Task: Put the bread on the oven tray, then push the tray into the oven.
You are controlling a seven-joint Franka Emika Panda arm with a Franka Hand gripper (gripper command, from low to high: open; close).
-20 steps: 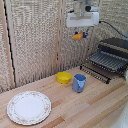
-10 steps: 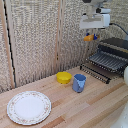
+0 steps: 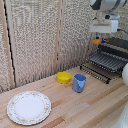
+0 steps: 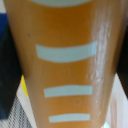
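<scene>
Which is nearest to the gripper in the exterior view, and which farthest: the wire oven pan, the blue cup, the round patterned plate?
From the white gripper:
1. Dark wire oven pan, just below it.
2. Blue cup, lower, toward the exterior view's left.
3. Round patterned plate, far left, near the table's front.

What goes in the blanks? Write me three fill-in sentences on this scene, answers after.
1. The gripper holds the ___ in the air.
2. The cup beside the yellow bowl is ___.
3. The patterned plate carries ___.

Answers: bread; blue; nothing.
</scene>
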